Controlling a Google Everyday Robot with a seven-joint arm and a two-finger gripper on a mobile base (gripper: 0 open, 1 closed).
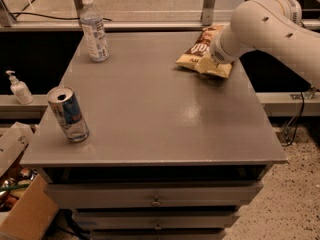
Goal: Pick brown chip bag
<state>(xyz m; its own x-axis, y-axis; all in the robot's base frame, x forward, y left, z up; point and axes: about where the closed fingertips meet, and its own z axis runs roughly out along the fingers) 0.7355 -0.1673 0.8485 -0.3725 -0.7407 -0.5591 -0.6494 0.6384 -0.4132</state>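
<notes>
The brown chip bag point(196, 48) lies at the far right of the grey table point(150, 109). It is dark brown with cream-yellow ends and white script. My gripper point(214, 60) is at the bag's right end, at the tip of the white arm point(270, 24) that reaches in from the right. The arm's wrist covers the gripper and part of the bag, so the grip itself is hidden.
A clear water bottle point(94, 30) stands at the far left of the table. An open silver-and-blue can point(68, 114) stands near the front left edge. A sanitizer pump bottle point(19, 88) sits on a ledge to the left. Cardboard boxes point(20, 204) lie on the floor below left.
</notes>
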